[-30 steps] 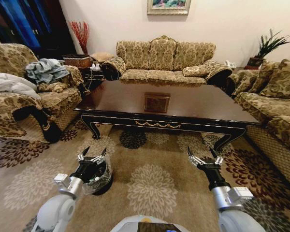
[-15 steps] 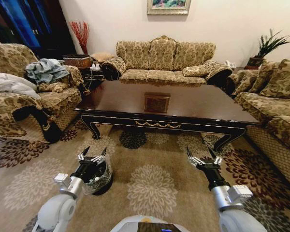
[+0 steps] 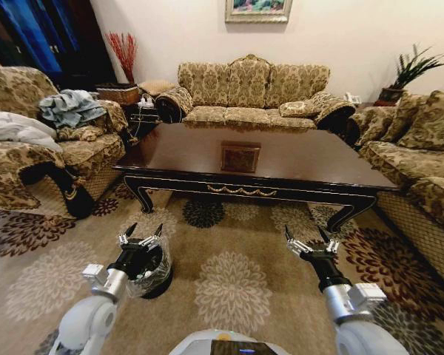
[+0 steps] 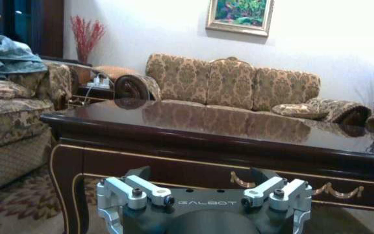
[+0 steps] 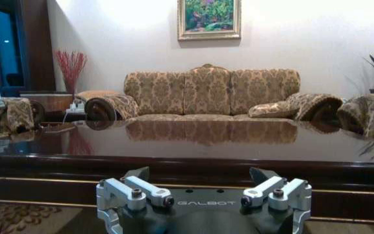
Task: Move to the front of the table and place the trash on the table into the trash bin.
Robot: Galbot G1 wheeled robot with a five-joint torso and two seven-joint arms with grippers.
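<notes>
I had the robot facing the long near side of the table (image 3: 281, 159), with a strip of flowered carpet (image 3: 233, 285) between us. The shiny dark top looked bare to me; I saw no bottle or can on it from the head camera or from either wrist camera. The trash bin (image 3: 154, 272) sat on the carpet at my near left, its crinkly bag partly under the left pincer (image 3: 140, 237). That pincer hung above the bin with its fingers spread apart and nothing in them. The right pincer (image 3: 308, 240) was held out low on the near right, also spread apart and holding nothing.

I think the clearing step was done, or close to it. My next move would be one careful look over the table for any leftover trash before I stopped.
</notes>
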